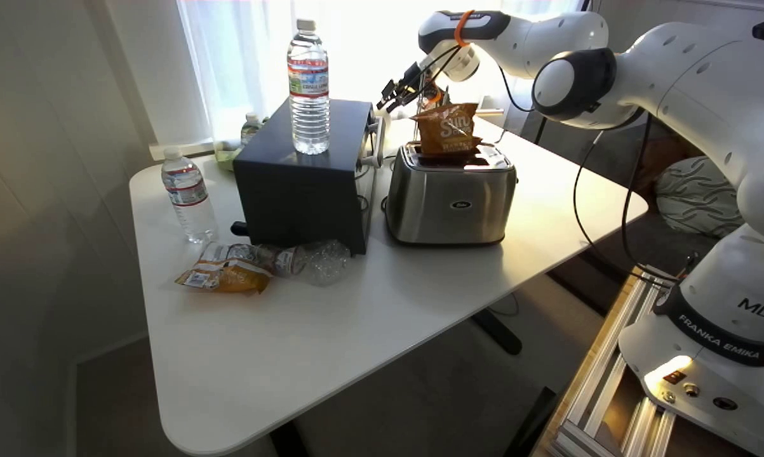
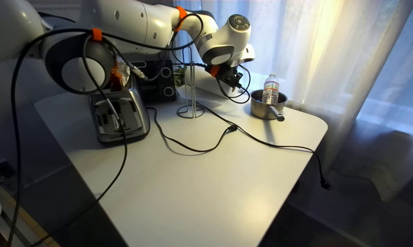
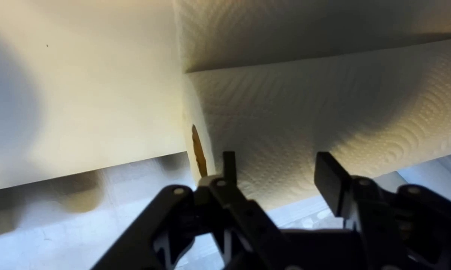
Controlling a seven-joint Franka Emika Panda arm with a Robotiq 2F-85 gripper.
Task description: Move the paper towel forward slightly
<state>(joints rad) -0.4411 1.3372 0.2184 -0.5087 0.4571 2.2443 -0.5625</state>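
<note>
Wrist view: the paper towel [image 3: 307, 101], a white embossed roll on its side, crosses the centre and right of the frame, its end face toward the left. The end effector [image 3: 276, 170] sits at lower right, released, its fingers [image 3: 328, 183] well apart in front of the roll; whether they touch it I cannot tell. The desk [image 3: 98, 101] fills the upper left. In an exterior view, the paper towel [image 2: 208, 80] lies at upper centre, partly behind a wire stand [image 2: 193, 92]; farther right, a bottle [image 2: 271, 89] stands in a saucepan [image 2: 258, 109]. In an exterior view, an orange snack bag [image 1: 448, 130] juts from a toaster [image 1: 451, 219] right of centre.
</note>
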